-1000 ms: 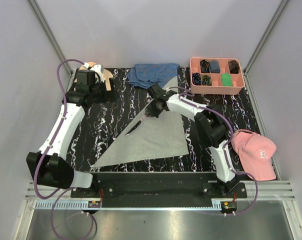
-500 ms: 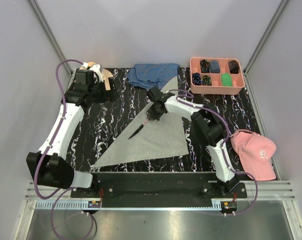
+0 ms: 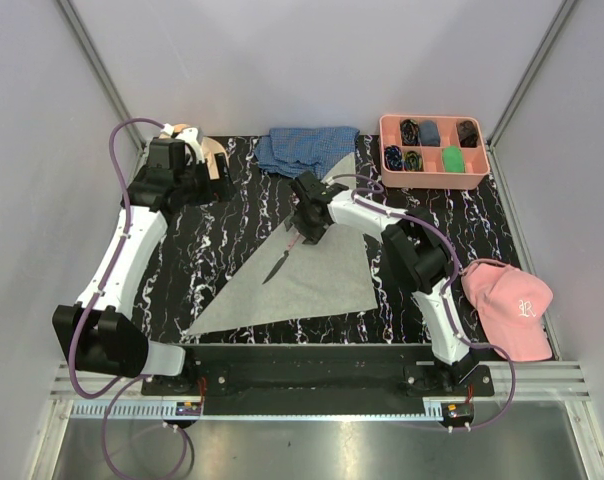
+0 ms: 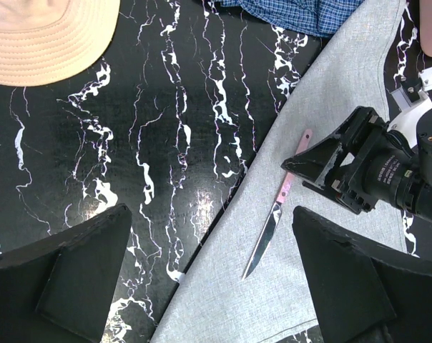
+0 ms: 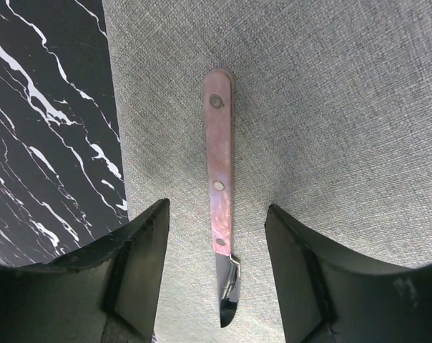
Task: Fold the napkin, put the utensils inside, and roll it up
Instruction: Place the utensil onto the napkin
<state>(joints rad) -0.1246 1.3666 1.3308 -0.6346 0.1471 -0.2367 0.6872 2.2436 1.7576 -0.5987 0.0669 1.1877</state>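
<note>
The light-grey napkin (image 3: 317, 280) lies folded into a triangle on the black marbled table (image 3: 212, 250). A knife with a pale pink handle (image 3: 281, 264) rests flat on the napkin near its left slanted edge, blade pointing toward the near side. My right gripper (image 3: 307, 236) hovers open just over the knife's handle end; in the right wrist view the knife (image 5: 219, 171) lies loose on the napkin (image 5: 330, 107) between the spread fingers of the gripper (image 5: 217, 214). My left gripper (image 3: 204, 178) stands open at the back left, empty; its view shows the knife (image 4: 273, 225) and napkin (image 4: 345, 93).
A blue checked cloth (image 3: 304, 147) lies at the back, touching the napkin's top corner. A pink compartment tray (image 3: 434, 178) sits back right, a pink cap (image 3: 507, 305) at the right edge, and a beige hat (image 3: 204, 148) behind the left gripper.
The right gripper lowered the knife to the napkin and opened, letting it go. The knife now lies flat. The left arm has not moved.
</note>
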